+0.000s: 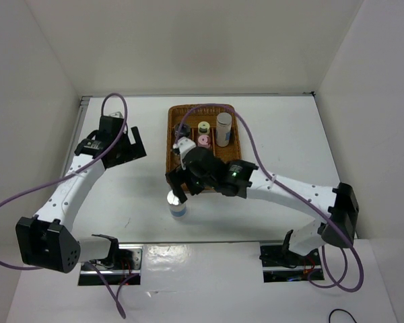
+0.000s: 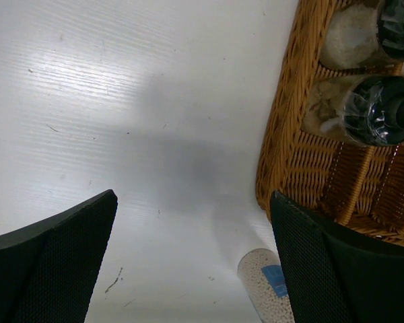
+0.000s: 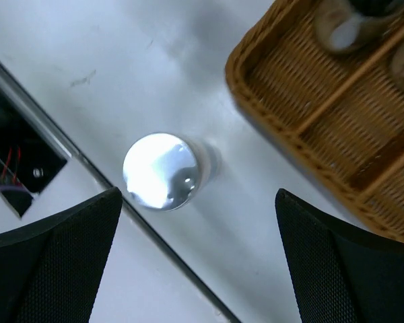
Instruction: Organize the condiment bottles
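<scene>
Right claw [image 1: 180,180] hangs wide open over a bottle with a shiny silver cap [image 1: 177,202], and its two black fingers [image 3: 60,256] do not touch it. Seen from above, this bottle stands alone on the white table [image 1: 289,134], just at 6 o'clock from the near left corner of the brown wicker tray [image 1: 170,138]. It has a small blue label [image 2: 276,279], but the words are too tiny to read. Inside the tray stand a yellow-green cap bottle [image 1: 203,126], a pink cap bottle [image 1: 204,140] and a taller silver cap bottle [image 1: 223,128] at 3 o'clock from them. Two black cap bottles [image 2: 374,111] sit in the tray's left side. Left claw [image 1: 124,145] is open too, holding nothing, at 9 o'clock from the tray. White walls stand around the table, which has faint scratches.
</scene>
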### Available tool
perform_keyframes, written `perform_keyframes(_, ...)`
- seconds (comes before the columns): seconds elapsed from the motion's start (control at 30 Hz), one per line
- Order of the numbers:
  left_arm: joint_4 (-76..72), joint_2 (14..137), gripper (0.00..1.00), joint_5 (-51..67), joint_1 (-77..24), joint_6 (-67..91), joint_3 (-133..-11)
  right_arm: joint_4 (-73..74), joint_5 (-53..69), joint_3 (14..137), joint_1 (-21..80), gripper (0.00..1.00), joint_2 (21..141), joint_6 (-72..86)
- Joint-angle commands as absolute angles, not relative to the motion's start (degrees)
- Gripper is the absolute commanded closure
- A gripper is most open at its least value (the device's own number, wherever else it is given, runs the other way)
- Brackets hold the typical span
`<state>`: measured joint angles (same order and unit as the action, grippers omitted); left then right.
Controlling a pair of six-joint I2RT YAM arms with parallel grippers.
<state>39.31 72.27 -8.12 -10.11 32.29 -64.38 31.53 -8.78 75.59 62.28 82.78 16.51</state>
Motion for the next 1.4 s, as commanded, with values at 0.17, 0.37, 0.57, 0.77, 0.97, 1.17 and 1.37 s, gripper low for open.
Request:
perform_keyframes(0.17, 36.8, 70.4, 0.00, -2.5, -6.5, 29.0, -65.0, 29.0, -9.8, 74.6, 68.7, 0.02, 87.4, 19.4)
perform_keyframes(0.37, 36.8, 68.6, 0.00, -1.8, -6.0, 29.0, -62.8, 26.5, -9.8, 73.6, 70.0, 0.02, 88.7, 19.9)
perform_keyframes(0.57, 36.8, 66.7, 0.00, -1.3, -6.0, 29.0, -62.2, 25.8, -13.4, 74.1, 70.0, 0.02, 93.2, 19.4)
perform_keyframes(0.77, 36.8, 65.7, 0.00, -1.3, -5.5, 28.5, -61.7, 24.2, -14.1, 74.1, 70.0, 0.02, 95.9, 19.4)
perform_keyframes(0.97, 36.8, 65.1, 0.00, -1.3, -4.9, 28.5, -61.7, 23.5, -14.7, 74.6, 70.0, 0.11, 97.0, 19.4)
perform_keyframes(1.17, 36.8, 65.1, 0.00, -1.3, -4.9, 28.5, -61.7, 24.0, -14.7, 74.1, 70.0, 0.25, 97.6, 19.4)
perform_keyframes(1.37, 36.8, 65.1, 0.00, -1.3, -4.9, 28.5, -61.7, 26.7, -15.3, 74.1, 70.0, 0.38, 98.2, 21.1)
